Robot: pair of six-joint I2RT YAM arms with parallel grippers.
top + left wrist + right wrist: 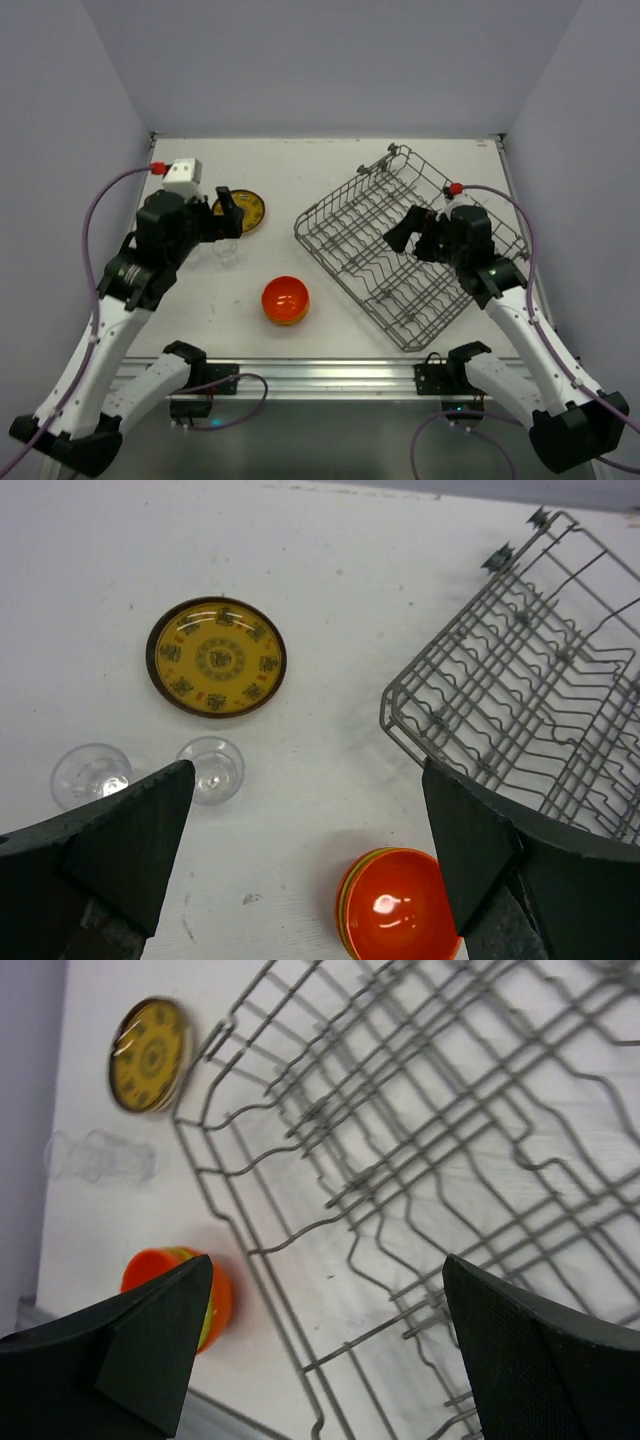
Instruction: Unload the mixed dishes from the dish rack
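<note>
**Near edge, centre.** A stack of bowls (285, 300) sits on the table (330, 165), orange bowl uppermost. The overhead view gives little beyond the orange face. Both wrist views show a yellow-green rim beneath it.

**Left half, mid-depth.** A clear glass (211, 769) and a second glass (91, 775) stand side by side, not touching. This is plain only in the left wrist view. Overhead they are faint and the left arm partly covers one. In the right wrist view they are a pale smear.

The left gripper (308, 780) hangs over this spot with its jaws spread wide and nothing between them. In its own view one finger overlaps the glasses; it is not touching them.

**Left half, farther back.** A plate (216, 657) lies flat just beyond the glasses, yellow patterned face up, with a dark rim. The pattern is clearest from the left wrist.

**Right half.** The dish rack (400, 215) sits diagonally, running from the far left towards the near right. The right gripper (328, 1260) hangs over its middle, jaws wide and holding nothing. Its own view shows rack wires and tines between the fingers.
</note>
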